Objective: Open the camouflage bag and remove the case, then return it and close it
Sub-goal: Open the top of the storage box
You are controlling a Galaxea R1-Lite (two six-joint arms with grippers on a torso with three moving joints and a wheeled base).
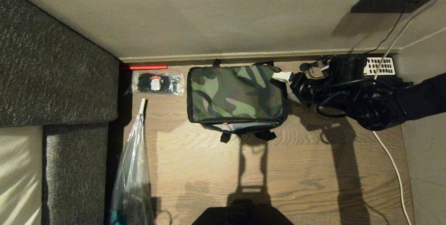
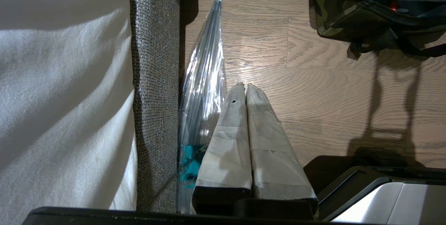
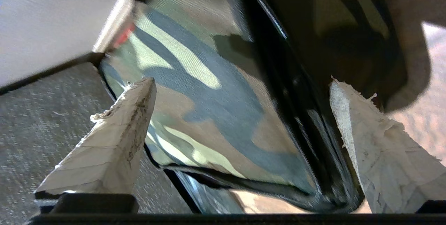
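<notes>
Right gripper (image 1: 284, 76): at the far right corner of the bag's lid, pale tape-wrapped fingers (image 3: 115, 138) spread wide, nothing between them; one tip over the lid's top, the other beyond the lid's black-trimmed right edge; contact with the fabric cannot be told.
Right arm: black, cable-wrapped, reaching in from the right, low over the floor.
Camouflage bag (image 1: 237, 92): boxy soft fabric bag in green, brown and black, black trim; standing on the floor close to the wall's skirting; lid flap lying down over the top; a strip of light grey lining with a small red spot showing under the lid's near edge; black straps (image 1: 247, 136) hanging at the near side.
Case: not visible in any view.
Left gripper (image 2: 244, 87): parked near the robot's base, pale wrapped fingers pressed together, empty, above the floor beside the umbrella.
Clear folded umbrella (image 1: 134, 162): transparent plastic, white tip, lying along the sofa's edge left of the bag.
Clear packet of black cable ties (image 1: 157, 83): just left of the bag, near the wall.
Dark grey woven sofa (image 1: 52, 68): at the left.
Wooden plank floor (image 1: 313, 169): under everything.
White cable (image 1: 395, 169): running over the floor at the right.
</notes>
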